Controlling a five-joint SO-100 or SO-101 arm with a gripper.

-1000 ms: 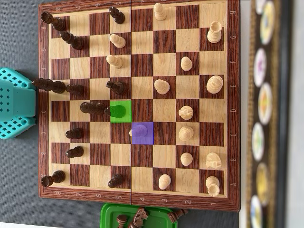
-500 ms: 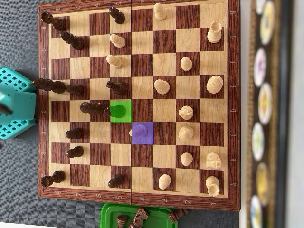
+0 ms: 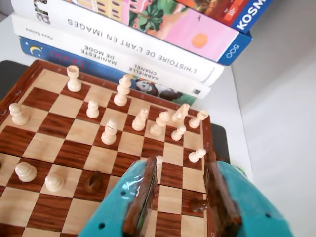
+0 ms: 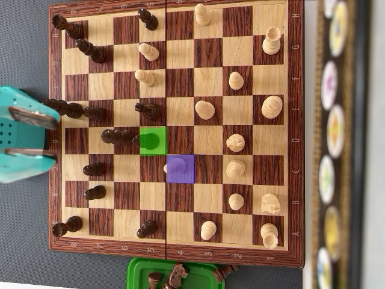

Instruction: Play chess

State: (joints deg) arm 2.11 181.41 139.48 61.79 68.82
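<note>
A wooden chessboard (image 4: pixel 295 120) carries dark pieces on its left half and pale pieces on its right in the overhead view. One square is tinted green (image 4: pixel 157 149) with a piece on it. A neighbouring square is tinted purple (image 4: pixel 183 171), with a pale piece at its left edge. My teal gripper (image 4: pixel 53 138) hovers at the board's left edge, jaws open and empty. In the wrist view the gripper (image 3: pixel 181 163) is open above the board (image 3: pixel 44 143). A dark piece (image 3: pixel 197 205) stands by the right jaw, a pale pawn (image 3: pixel 159 160) by the left.
A green tray (image 4: pixel 139 268) with captured dark pieces lies below the board in the overhead view. A stack of books (image 3: pixel 123 44) stands behind the far edge in the wrist view. Several pale pieces, such as a rook (image 3: pixel 74 79), crowd the far ranks.
</note>
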